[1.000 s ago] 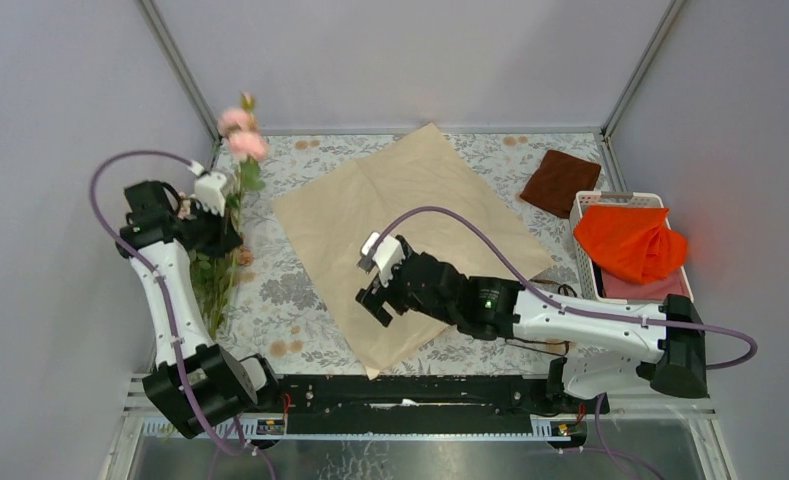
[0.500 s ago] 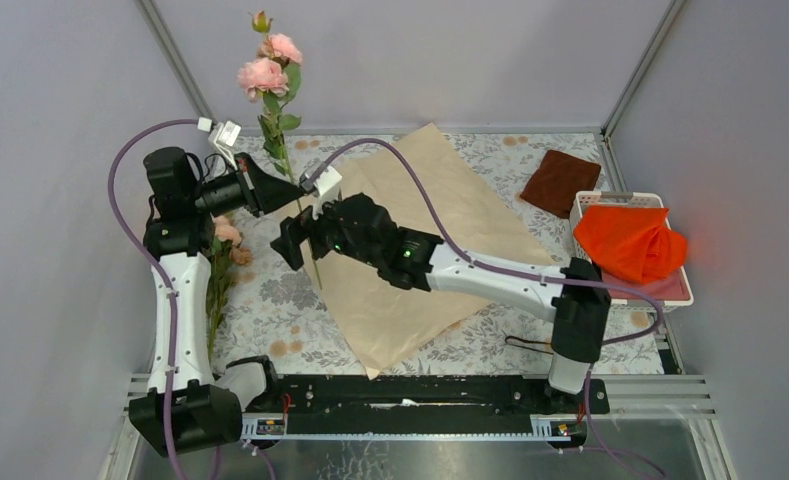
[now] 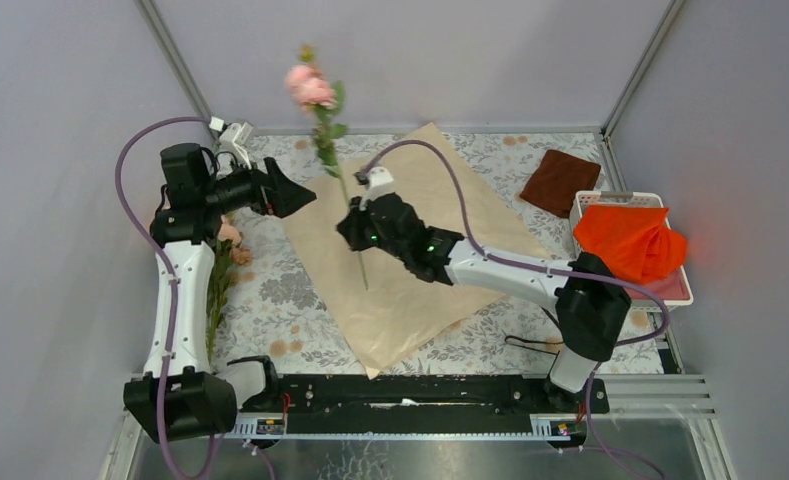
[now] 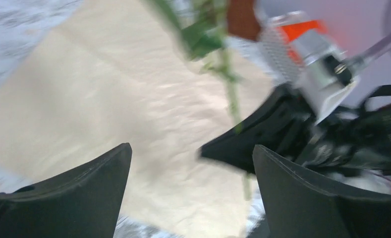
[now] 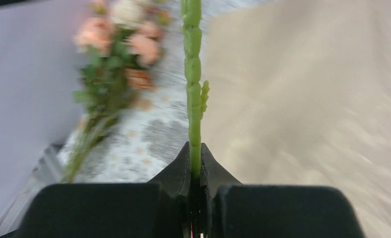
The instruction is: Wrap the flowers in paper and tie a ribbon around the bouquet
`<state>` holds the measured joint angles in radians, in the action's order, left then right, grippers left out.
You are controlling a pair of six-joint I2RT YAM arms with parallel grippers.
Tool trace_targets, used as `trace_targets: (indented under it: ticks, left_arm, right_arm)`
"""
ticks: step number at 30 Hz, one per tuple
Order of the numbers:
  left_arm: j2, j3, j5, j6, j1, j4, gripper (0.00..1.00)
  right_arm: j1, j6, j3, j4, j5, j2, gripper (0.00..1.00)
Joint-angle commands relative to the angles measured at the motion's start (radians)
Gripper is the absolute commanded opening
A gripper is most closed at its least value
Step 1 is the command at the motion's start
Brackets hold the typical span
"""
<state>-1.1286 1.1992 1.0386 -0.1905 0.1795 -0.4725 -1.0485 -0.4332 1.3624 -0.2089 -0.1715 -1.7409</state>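
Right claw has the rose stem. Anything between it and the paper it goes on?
Nothing visible. The right claw is shut on the rose stem, holding it over the paper, and the sheet beneath is bare. The left claw is open at the paper's left edge, apart from the stem.

Right hand [image 3: 353,226] was clamped on one rose stem [image 3: 332,150], with the pink blooms way up above the hand and the bare end poking out under it. The paper [image 3: 410,300] lay flat on the worktop [image 3: 290,290] right beneath that hand. Left hand [image 3: 295,192] sat just beside it, clear of the stem. More flowers [image 3: 218,285] lay beside the left arm, by the wall.
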Motion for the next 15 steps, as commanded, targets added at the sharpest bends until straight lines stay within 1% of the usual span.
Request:
trace_targets:
  ticks: [1, 3, 6, 9, 12, 13, 15]
  left_arm:
    - [-0.051, 0.041, -0.483, 0.474, -0.006, -0.298, 0.99]
    - [-0.066, 0.001, -0.659, 0.587, -0.005, -0.343, 0.99]
    - [-0.069, -0.113, -0.858, 0.716, -0.003, -0.34, 0.99]
    - [-0.077, -0.212, -0.956, 0.774, 0.01, -0.304, 0.99]
    - [-0.098, -0.259, -1.021, 0.791, 0.051, -0.283, 0.98]
    - [-0.104, -0.265, -1.033, 0.796, 0.07, -0.282, 0.98]
    - [-0.107, -0.268, -1.092, 0.805, 0.1, -0.297, 0.92]
  right_arm:
    - [0.107, -0.169, -0.18, 0.027, -0.083, 0.127, 0.0]
    - [0.116, -0.176, -0.238, 0.084, -0.107, 0.14, 0.0]
    - [0.143, -0.202, -0.3, 0.114, -0.107, 0.122, 0.0]
    - [0.176, -0.229, -0.318, 0.135, -0.113, 0.079, 0.0]
    - [0.2, -0.249, -0.324, 0.127, -0.09, 0.03, 0.0]
    - [0.205, -0.247, -0.313, 0.137, -0.073, 0.01, 0.09]
    - [0.21, -0.232, -0.276, 0.189, -0.058, -0.024, 0.56]
